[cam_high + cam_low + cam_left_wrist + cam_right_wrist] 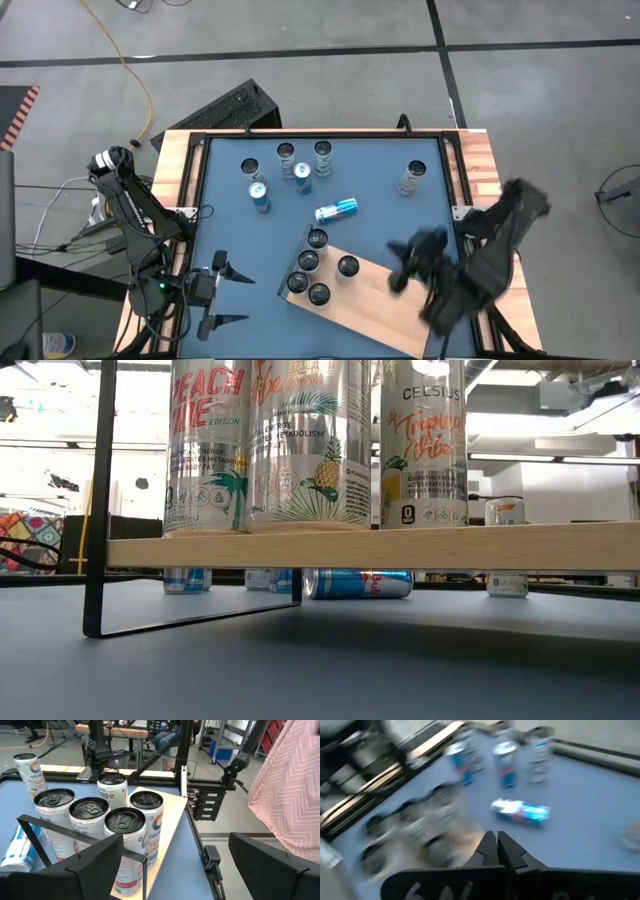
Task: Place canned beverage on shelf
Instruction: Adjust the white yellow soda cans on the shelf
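Note:
The shelf (385, 300), a light-wood board with a dark edge, lies slantwise at the table's near middle on a black frame (95, 500). Several Celsius cans (307, 261) stand upright in a cluster on its left end (120, 827). More cans (302, 177) stand on the blue table farther back, and one blue can (336, 209) lies on its side. My right gripper (400, 262) hovers blurred above the shelf's bare right part, shut and holding nothing (496, 847). My left gripper (248, 298) waits open at the near left, pointing at the cluster.
A lone can (413, 178) stands at the table's far right. Wooden strips (480, 170) edge the blue table. The board's right half is bare wood. Beyond the table's edge a person in a pink patterned garment (295, 780) shows in the left wrist view.

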{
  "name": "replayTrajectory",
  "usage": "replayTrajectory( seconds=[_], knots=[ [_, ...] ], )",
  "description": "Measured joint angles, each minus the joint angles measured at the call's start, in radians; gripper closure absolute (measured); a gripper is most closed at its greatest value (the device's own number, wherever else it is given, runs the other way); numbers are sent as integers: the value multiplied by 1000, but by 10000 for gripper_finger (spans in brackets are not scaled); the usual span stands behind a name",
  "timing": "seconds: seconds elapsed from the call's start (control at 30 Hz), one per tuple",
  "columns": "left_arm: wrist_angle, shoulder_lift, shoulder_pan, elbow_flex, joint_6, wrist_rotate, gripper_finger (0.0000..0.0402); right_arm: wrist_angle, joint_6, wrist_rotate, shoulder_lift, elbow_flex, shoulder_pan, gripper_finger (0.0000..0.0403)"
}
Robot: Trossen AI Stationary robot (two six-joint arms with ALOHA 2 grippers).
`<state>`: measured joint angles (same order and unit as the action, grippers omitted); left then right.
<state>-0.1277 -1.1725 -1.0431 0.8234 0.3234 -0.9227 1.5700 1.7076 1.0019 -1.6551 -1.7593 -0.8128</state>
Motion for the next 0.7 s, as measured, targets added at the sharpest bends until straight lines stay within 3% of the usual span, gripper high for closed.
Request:
replayTrajectory(
  seconds=[0.17,0.23,0.37,0.5,0.7],
  knots=[
    [1,0,0,0,1,-1,54,-60,201,-9,206,378,58,403],
    [0,0,3,0,-14,-6,54,-213,228,0,240,514,47,403],
    [-1,0,26,0,-22,-30,54,-616,169,139,200,727,14,403],
    [-14,1,53,0,-15,-28,54,-726,231,224,89,789,31,403],
    [-14,1,70,0,-25,-26,54,-725,217,203,-30,734,121,403]
  ],
)
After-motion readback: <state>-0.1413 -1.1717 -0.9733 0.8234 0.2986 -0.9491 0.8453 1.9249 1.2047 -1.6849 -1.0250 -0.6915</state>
